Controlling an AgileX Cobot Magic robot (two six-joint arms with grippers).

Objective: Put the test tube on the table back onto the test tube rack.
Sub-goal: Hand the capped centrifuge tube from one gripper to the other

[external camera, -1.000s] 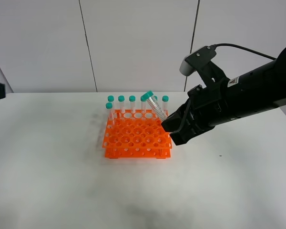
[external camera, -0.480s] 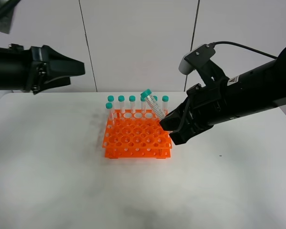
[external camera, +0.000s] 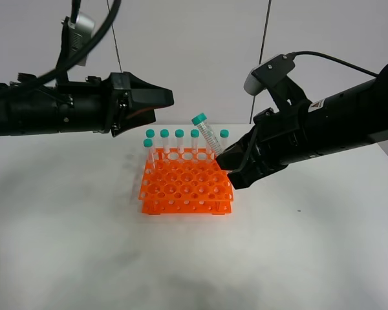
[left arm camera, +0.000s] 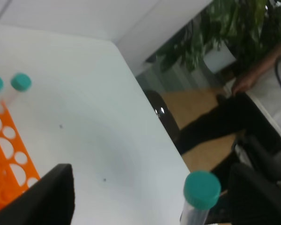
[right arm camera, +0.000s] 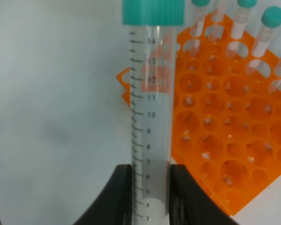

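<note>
Closest in, the right wrist view shows what the high camera cannot: the right gripper has its two black fingers pressed against either side of the test tube, clamped low on its body. The printed graduations run up the clear wall to the teal cap, and the conical tip is hidden below the fingers. From the high camera the bare front of the table comes first, then the test tube rack standing on it near the middle. The held tube hangs in the air over the rack's far right part. It is tilted, with its cap leaning toward the left arm, and its lower end is lost behind the right gripper, so it sits in no hole that can be seen. The other tubes stand upright in the rack's far rows. The left gripper hangs well above the table on the left, pointing toward the tube and holding nothing. Its jaws are wide open, though its own wrist view shows only one blurred dark finger. That view alone shows the table's far edge and a leafy plant beyond it. The high camera ends at a pale panelled wall.
</note>
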